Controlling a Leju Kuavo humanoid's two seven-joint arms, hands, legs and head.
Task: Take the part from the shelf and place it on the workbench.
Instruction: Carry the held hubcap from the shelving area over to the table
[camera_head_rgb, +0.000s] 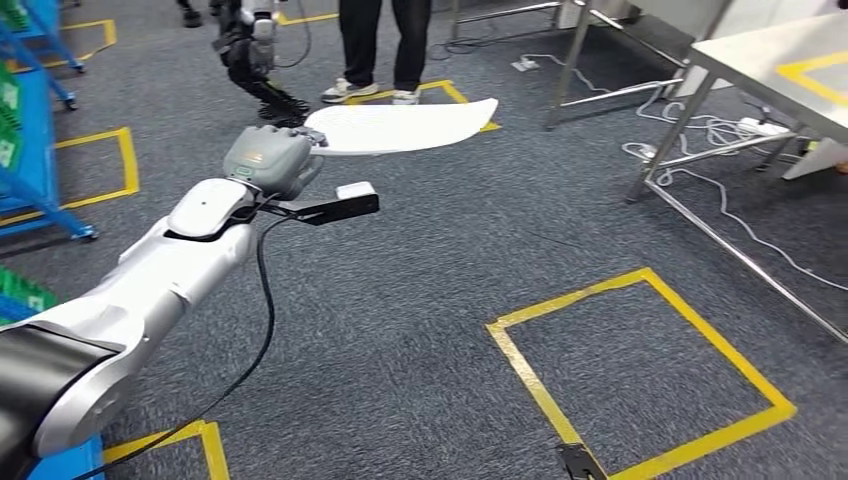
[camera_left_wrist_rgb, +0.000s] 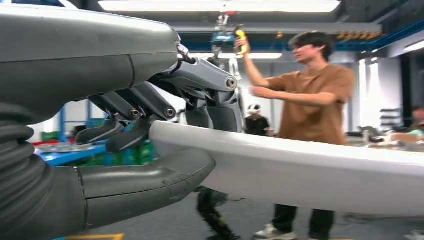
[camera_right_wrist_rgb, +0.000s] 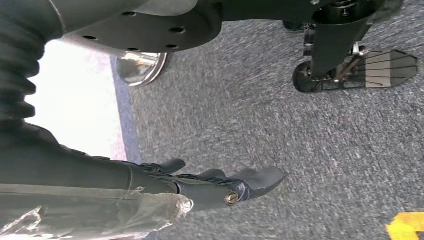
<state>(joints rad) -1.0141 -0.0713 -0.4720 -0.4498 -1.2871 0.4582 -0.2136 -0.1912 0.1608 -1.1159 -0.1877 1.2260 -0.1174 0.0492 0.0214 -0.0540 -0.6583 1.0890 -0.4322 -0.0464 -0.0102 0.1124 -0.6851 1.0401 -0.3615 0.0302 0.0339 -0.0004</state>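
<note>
While our left hand (camera_head_rgb: 268, 158) clamps the white part (camera_head_rgb: 405, 127) by one end, out over the carpet, we should keep it level approaching the workbench (camera_head_rgb: 770, 75); our right hand (camera_right_wrist_rgb: 220, 185) hangs slack, holding nothing.

Our left arm is stretched out forward and a bit to the left, silver shell with a black cable trailing under it. The left robot hand (camera_head_rgb: 268, 160) is clamped on the end of the white part (camera_head_rgb: 400, 127), thick grey thumb (camera_left_wrist_rgb: 150, 181) underneath and the darker fingers (camera_left_wrist_rgb: 200, 95) curled over the top edge. Our right robot hand (camera_right_wrist_rgb: 220, 185) hangs down over the carpet, fingers loosely extended and a little apart, nothing in it.
</note>
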